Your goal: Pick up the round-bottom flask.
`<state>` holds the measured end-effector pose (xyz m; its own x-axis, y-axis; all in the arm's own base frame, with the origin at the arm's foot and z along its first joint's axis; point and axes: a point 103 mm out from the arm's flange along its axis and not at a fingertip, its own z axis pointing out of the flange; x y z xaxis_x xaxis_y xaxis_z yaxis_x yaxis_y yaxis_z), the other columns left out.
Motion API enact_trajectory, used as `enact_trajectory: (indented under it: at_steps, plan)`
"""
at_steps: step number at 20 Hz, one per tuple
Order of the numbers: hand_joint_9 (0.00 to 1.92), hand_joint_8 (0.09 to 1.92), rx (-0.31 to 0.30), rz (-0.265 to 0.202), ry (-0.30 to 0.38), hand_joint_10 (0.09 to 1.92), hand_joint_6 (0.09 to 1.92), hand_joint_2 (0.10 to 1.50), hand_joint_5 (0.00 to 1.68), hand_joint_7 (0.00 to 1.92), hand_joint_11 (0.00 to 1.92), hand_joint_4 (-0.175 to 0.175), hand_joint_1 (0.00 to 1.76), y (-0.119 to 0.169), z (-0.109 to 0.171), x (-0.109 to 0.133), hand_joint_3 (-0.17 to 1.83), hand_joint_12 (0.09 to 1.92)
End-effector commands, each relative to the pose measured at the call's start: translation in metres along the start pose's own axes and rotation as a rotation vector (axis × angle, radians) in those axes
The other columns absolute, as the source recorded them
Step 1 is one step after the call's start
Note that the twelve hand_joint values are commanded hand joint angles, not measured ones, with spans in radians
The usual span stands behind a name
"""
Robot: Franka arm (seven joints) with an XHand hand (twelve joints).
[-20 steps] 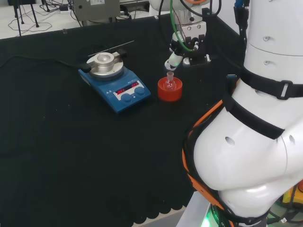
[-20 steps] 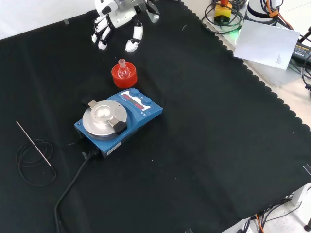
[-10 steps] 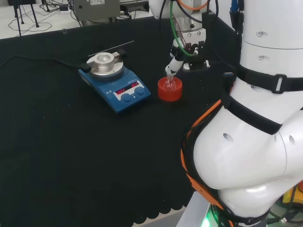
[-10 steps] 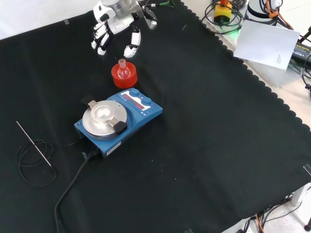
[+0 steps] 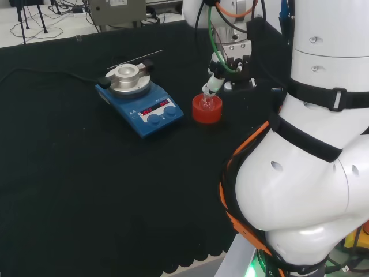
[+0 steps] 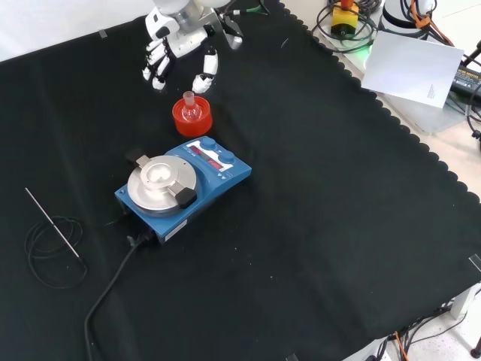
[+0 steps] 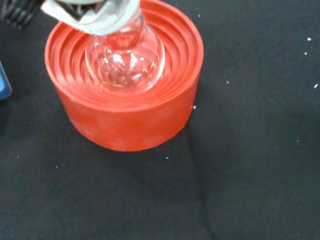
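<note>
On one red stand, one flask (clear glass).

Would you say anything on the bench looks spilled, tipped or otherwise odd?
Nothing stands out. The round-bottom flask sits upright in its red ribbed stand, which lies flat on the cloth beside the blue hotplate.

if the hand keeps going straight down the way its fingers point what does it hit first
Most likely the neck of the round-bottom flask, which sits in the red ribbed stand. The hand hangs just above it with fingers spread and pointing down; depth is unclear, so some fingers may pass beside it.
</note>
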<state>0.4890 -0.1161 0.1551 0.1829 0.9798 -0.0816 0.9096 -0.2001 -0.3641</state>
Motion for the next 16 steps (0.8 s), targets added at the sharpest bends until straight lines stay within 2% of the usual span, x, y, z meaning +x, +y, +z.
enact_trajectory:
  at_steps: [1,6,10,16]
  plan:
    - [0.23,0.55,0.012,-0.002,-0.005,0.68,0.09,0.63,0.55,0.14,0.00,-0.049,0.84,0.006,0.008,0.005,0.69,1.12]
    - [0.23,0.55,0.017,0.004,-0.012,0.68,0.09,0.63,0.57,0.15,0.00,-0.049,0.85,0.010,0.013,-0.003,0.69,1.12]
    - [0.24,0.55,0.010,0.007,-0.012,0.67,0.09,0.63,0.59,0.15,0.00,-0.050,0.85,0.009,0.018,0.010,0.69,1.14]
    - [0.26,0.55,0.003,0.001,-0.011,0.67,0.13,0.64,0.68,0.16,0.00,-0.053,0.86,0.011,0.017,0.001,0.69,1.17]
